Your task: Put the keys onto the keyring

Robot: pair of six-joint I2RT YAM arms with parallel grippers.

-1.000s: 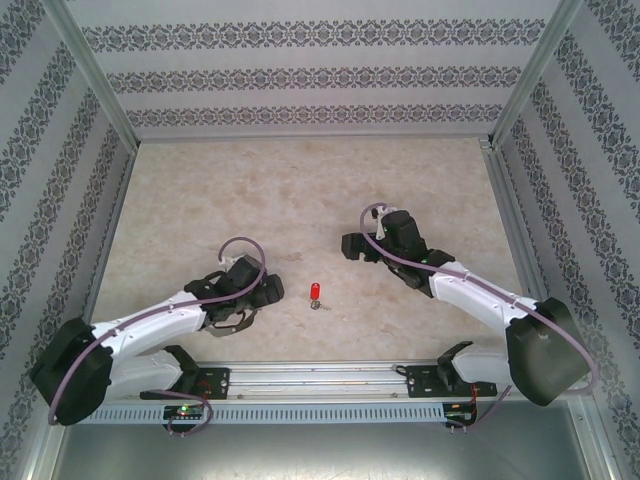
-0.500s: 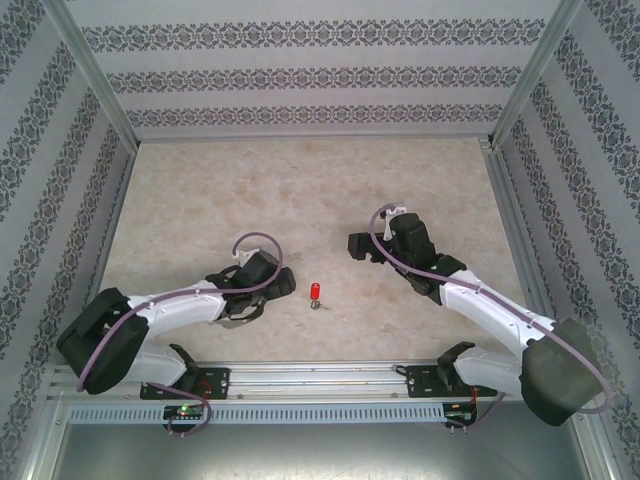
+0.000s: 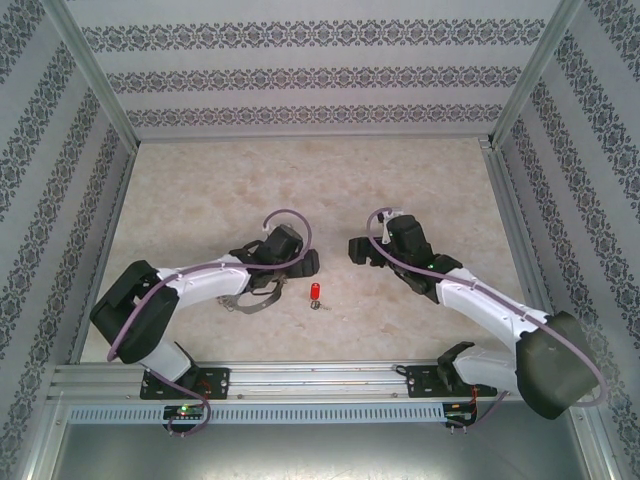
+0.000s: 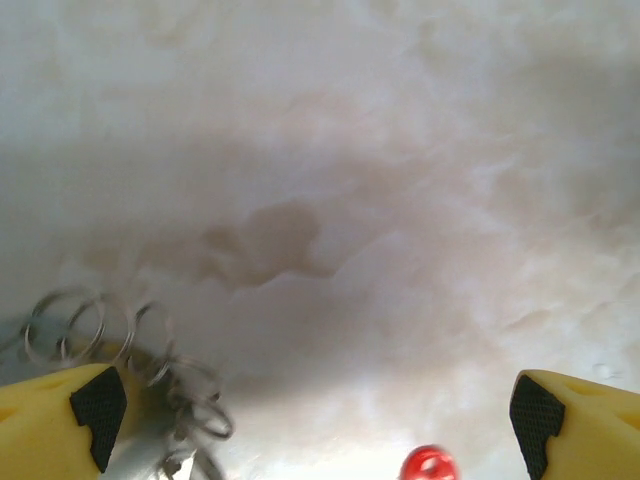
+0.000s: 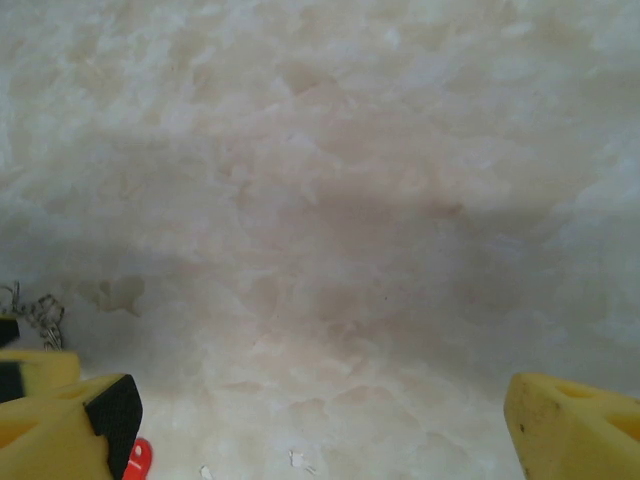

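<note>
The key (image 3: 316, 292), tiny with a bright red head and a short silver end, lies on the marble table between the arms. Its red head (image 4: 428, 464) shows low between my left gripper's (image 4: 315, 425) widely spread yellow fingers (image 4: 60, 420), nothing held. The grey keyring (image 3: 250, 300) lies beside and partly under the left gripper (image 3: 306, 266); its silvery links (image 4: 100, 340) touch the left finger. My right gripper (image 3: 357, 249) hovers up-right of the key, open and empty (image 5: 320, 425). The key's red edge (image 5: 138, 460) and some chain links (image 5: 38, 315) sit at that view's lower left.
Patterned walls and aluminium posts (image 3: 95, 80) enclose the marble table (image 3: 300, 180). A metal rail (image 3: 320, 378) runs along the near edge by the arm bases. Small white specks (image 5: 298, 460) lie on the surface near the right gripper.
The left arm has swung up and to the right, toward the key, and the grey loop lies a little further up-right with it. The right gripper shifted slightly.
</note>
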